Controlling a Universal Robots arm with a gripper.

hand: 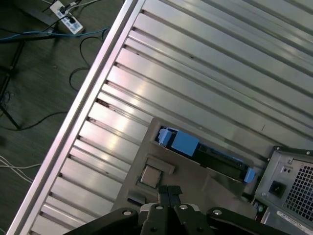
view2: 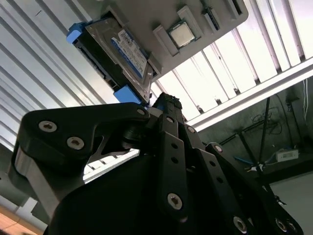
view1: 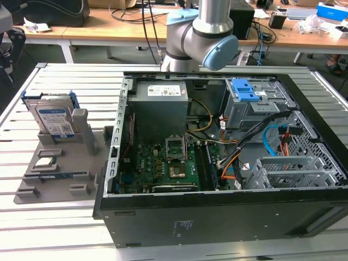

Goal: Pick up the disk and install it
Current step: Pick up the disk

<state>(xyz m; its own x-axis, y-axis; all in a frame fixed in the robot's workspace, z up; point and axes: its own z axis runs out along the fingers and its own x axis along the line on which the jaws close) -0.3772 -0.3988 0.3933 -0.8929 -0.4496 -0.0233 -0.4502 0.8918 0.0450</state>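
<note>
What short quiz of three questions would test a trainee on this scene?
1. True or false: the gripper holds nothing.
2. Where does the disk stand? A) in the grey holder tray; B) inside the computer case; C) on the floor.
3. Fill in: the bracket around the disk is ____.
Key: 1 true; 2 A; 3 blue.
</note>
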